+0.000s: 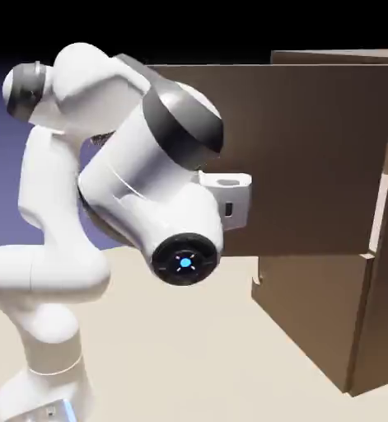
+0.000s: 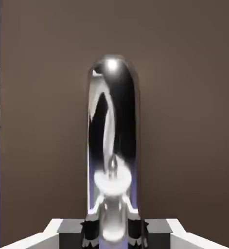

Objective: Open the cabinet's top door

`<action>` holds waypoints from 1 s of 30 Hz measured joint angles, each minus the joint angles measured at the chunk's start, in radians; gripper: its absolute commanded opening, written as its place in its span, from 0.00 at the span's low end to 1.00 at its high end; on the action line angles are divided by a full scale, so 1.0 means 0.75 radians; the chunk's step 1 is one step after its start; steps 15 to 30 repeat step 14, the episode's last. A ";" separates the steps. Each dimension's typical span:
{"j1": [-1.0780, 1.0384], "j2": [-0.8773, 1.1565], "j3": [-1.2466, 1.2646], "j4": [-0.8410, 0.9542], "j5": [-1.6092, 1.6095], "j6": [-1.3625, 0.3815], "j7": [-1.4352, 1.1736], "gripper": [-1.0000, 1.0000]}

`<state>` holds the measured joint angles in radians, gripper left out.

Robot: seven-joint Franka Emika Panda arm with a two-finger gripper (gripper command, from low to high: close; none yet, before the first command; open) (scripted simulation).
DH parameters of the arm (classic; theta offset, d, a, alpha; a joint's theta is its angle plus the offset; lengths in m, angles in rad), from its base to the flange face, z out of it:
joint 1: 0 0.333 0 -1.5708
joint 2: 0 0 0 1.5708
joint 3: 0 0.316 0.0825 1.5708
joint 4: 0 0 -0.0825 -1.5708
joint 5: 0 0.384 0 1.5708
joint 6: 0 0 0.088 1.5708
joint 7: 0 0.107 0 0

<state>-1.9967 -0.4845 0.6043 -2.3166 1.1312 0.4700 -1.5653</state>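
The cabinet [image 1: 385,330] stands at the exterior view's right. Its top door [image 1: 312,157] is swung well out from the cabinet front, toward the arm. In the hand view the door's long curved silver handle [image 2: 113,126] runs up the middle of the brown panel [image 2: 189,121]. My gripper [image 2: 113,232] is shut on the handle's lower end, with one dark finger pad [image 2: 89,231] on either side of it. In the exterior view only the white hand [image 1: 230,198] shows against the door; the fingers are hidden.
The shorter lower door [image 1: 312,321] stays flush with the cabinet front. My arm's big white links [image 1: 147,189] fill the exterior view's left, and the beige table [image 1: 197,354] lies below. The door's free edge [image 2: 0,146] runs down the hand view's left.
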 measured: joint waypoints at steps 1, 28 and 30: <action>-0.001 0.048 0.013 0.039 -0.032 0.007 -0.012 0.00; 0.023 0.677 0.205 0.547 -0.339 0.075 0.042 0.00; 0.023 0.677 0.205 0.547 -0.339 0.075 0.042 0.00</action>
